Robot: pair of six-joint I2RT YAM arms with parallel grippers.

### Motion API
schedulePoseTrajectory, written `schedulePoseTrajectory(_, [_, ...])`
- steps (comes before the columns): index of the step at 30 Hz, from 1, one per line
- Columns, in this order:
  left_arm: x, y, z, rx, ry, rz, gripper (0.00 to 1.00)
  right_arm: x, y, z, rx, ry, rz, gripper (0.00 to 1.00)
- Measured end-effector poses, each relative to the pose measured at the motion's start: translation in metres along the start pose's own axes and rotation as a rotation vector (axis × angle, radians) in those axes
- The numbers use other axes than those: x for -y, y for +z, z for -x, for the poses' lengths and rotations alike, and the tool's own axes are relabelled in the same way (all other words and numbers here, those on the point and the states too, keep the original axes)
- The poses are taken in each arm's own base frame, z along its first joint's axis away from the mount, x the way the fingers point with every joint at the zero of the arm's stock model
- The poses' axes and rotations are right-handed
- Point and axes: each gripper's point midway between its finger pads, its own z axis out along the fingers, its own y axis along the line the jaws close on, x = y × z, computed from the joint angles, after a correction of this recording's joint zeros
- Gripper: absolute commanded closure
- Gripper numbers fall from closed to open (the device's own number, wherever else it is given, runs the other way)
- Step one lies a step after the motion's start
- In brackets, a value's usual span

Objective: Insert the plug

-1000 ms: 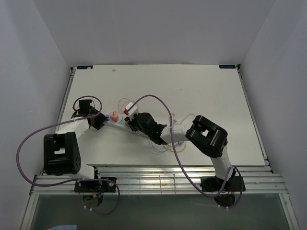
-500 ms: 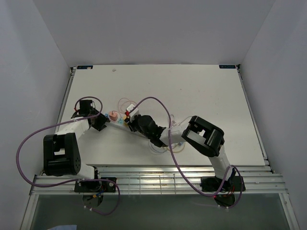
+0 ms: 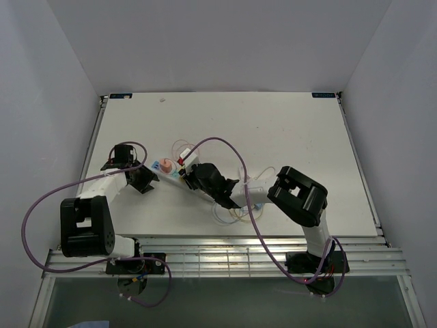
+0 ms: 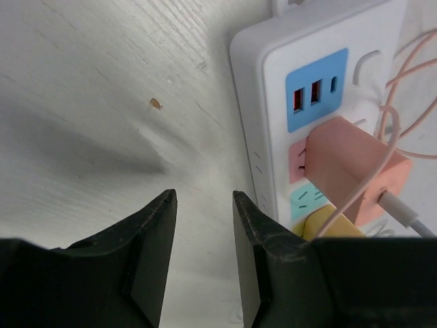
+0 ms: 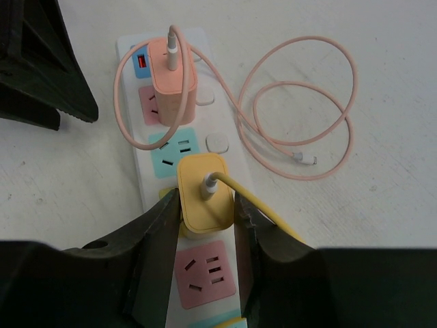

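Right pincer (image 5: 205, 205) clamps the yellow plug (image 5: 202, 191) by its sides, over the white power strip (image 5: 145, 179) between a teal and a pink socket. A pink charger (image 5: 173, 78) sits plugged in just beyond. Left pincer (image 4: 203, 232), narrowly parted and empty, hangs over the worktop (image 4: 89, 89) beside the strip's USB end.

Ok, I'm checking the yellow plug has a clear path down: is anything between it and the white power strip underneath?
Nothing visible does. The right gripper holds the square yellow charger plug right over the white power strip; the pink charger sits further along, a free teal socket between them. The plug hides its own socket.
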Motion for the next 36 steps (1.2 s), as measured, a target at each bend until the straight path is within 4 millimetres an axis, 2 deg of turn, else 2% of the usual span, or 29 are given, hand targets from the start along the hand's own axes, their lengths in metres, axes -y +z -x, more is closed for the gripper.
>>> schedulePoseTrajectory(2, [0.002,-0.008,0.000,0.005,0.002,-0.006,0.47,0.002,-0.003,0.000,-0.024,-0.004,-0.010,0.88])
schedulePoseTrajectory(4, [0.008,-0.020,0.004,0.026,0.008,-0.028,0.45,0.004,-0.004,0.003,-0.043,-0.012,-0.015,0.77])
schedulePoseTrajectory(5, [0.012,-0.027,0.006,0.039,0.010,-0.041,0.41,0.004,-0.005,0.005,-0.048,-0.015,-0.017,0.75])
schedulePoseTrajectory(8, [0.029,-0.052,0.017,0.098,0.027,-0.102,0.36,0.005,-0.007,0.006,-0.083,-0.030,-0.019,0.73])
schedulePoseTrajectory(13, [0.053,-0.093,0.031,0.178,0.055,-0.183,0.11,0.008,-0.014,0.009,-0.150,-0.049,-0.026,0.52])
schedulePoseTrajectory(14, [0.056,-0.100,0.033,0.190,0.060,-0.196,0.08,0.008,-0.017,0.005,-0.178,-0.056,-0.025,0.46])
schedulePoseTrajectory(15, [0.059,-0.107,0.035,0.202,0.065,-0.206,0.05,0.009,-0.022,-0.007,-0.235,-0.067,-0.022,0.36])
schedulePoseTrajectory(16, [0.062,-0.113,0.036,0.213,0.069,-0.214,0.02,0.010,-0.026,-0.017,-0.267,-0.071,-0.030,0.33])
schedulePoseTrajectory(18, [0.065,-0.126,0.038,0.233,0.079,-0.230,0.02,0.012,-0.032,-0.018,-0.302,-0.071,-0.030,0.20])
schedulePoseTrajectory(21, [0.070,-0.142,0.040,0.259,0.092,-0.250,0.02,0.015,-0.043,-0.020,-0.344,-0.068,-0.031,0.12])
schedulePoseTrajectory(27, [0.078,-0.172,0.045,0.302,0.114,-0.274,0.02,0.013,-0.075,-0.027,-0.436,-0.093,0.011,0.03])
schedulePoseTrajectory(29, [0.080,-0.180,0.045,0.312,0.121,-0.279,0.02,0.010,-0.088,-0.018,-0.434,-0.092,0.033,0.10])
schedulePoseTrajectory(30, [0.080,-0.184,0.045,0.317,0.126,-0.283,0.02,0.008,-0.094,-0.009,-0.417,-0.086,0.051,0.10])
schedulePoseTrajectory(35, [0.082,-0.201,0.044,0.336,0.144,-0.298,0.02,-0.004,-0.132,0.061,-0.246,-0.019,0.161,0.10])
schedulePoseTrajectory(36, [0.082,-0.204,0.043,0.337,0.149,-0.300,0.02,-0.006,-0.145,0.080,-0.192,0.003,0.187,0.10])
